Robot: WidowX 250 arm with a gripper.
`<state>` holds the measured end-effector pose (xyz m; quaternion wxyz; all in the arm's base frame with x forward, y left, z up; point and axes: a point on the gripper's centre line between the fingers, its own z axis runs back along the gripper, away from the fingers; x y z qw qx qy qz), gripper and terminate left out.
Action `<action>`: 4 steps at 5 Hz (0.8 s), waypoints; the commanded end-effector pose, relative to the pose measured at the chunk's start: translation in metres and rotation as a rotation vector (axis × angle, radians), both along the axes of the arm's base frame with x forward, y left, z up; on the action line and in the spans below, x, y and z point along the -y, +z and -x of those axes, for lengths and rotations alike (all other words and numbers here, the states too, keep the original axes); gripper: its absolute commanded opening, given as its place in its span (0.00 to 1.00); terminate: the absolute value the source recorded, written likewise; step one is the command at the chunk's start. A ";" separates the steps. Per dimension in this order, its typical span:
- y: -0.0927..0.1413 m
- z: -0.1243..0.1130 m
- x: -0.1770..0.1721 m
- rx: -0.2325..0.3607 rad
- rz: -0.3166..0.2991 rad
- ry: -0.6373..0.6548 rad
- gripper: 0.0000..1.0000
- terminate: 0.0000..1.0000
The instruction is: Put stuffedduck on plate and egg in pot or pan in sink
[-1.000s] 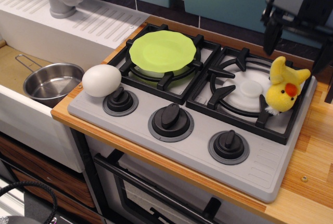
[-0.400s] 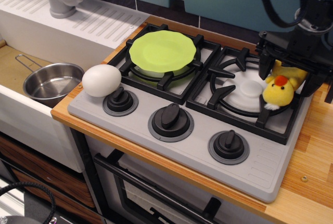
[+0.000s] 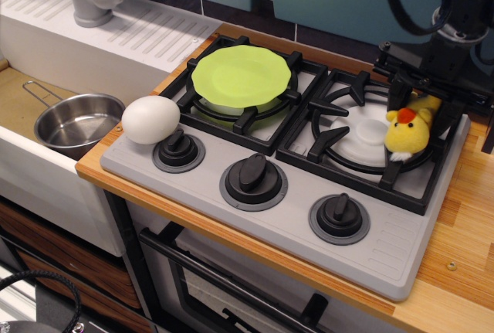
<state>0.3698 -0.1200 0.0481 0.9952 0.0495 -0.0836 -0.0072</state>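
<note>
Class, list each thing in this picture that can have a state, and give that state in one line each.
Fuzzy yellow plush duck: tilted on the right burner grate, between the end effector's fingers.
Black end effector: lowered around the duck; grip unclear.
Lime-green scalloped plate: empty, on the left burner.
Large white egg: on the stove's front left corner.
Shiny steel saucepan: empty, upright in the sink.

fuzzy plush duck [image 3: 407, 131]; matt smooth egg [image 3: 150, 120]; glossy plastic plate [image 3: 241, 76]; shiny steel pot [image 3: 77, 122]; wood-grain counter [image 3: 463, 217].
</note>
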 end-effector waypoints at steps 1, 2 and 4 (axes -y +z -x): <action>0.050 0.002 0.005 -0.002 -0.008 0.001 0.00 0.00; 0.073 0.005 0.004 -0.029 -0.024 0.005 0.00 0.00; 0.080 -0.008 -0.025 -0.008 -0.043 -0.065 0.00 0.00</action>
